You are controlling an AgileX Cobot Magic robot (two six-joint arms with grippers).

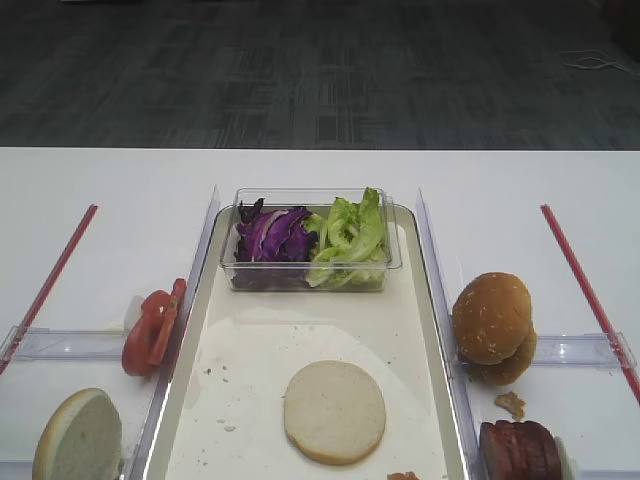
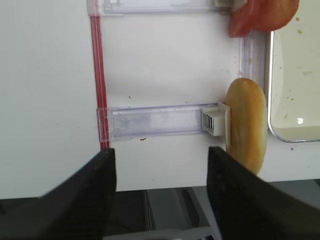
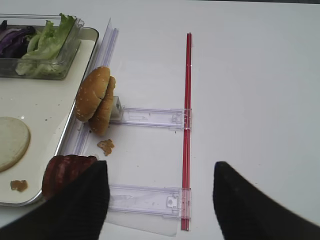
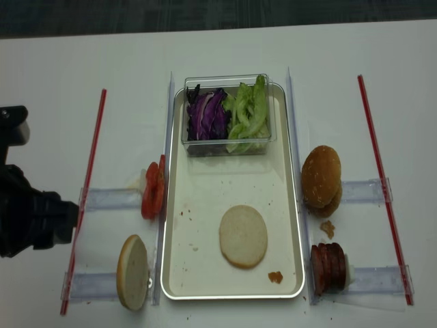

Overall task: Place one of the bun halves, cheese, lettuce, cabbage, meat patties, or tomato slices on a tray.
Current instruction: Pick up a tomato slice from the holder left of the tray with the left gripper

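Note:
A pale bun half (image 1: pixel 334 411) lies flat, cut face up, on the cream tray (image 1: pixel 250 340). At the tray's far end, purple cabbage (image 1: pixel 272 235) and green lettuce (image 1: pixel 350 235) fill a clear box. Tomato slices (image 1: pixel 150 330) and another bun half (image 1: pixel 78 438) stand on edge left of the tray. Seeded bun domes (image 1: pixel 492 318) and meat patties (image 1: pixel 520 450) stand to its right. Cheese is out of view. My left gripper (image 2: pixel 161 165) is open and empty near the standing bun half (image 2: pixel 246 125). My right gripper (image 3: pixel 161 172) is open and empty beside the meat patties (image 3: pixel 62 172).
The clear box (image 1: pixel 310 275) sits on the tray. Clear plastic holders (image 3: pixel 150 117) and red strips (image 3: pixel 188 100) lie on the white table on both sides. A crumb (image 3: pixel 105 146) lies by the domes. The left arm (image 4: pixel 31 215) is at the table's left front edge.

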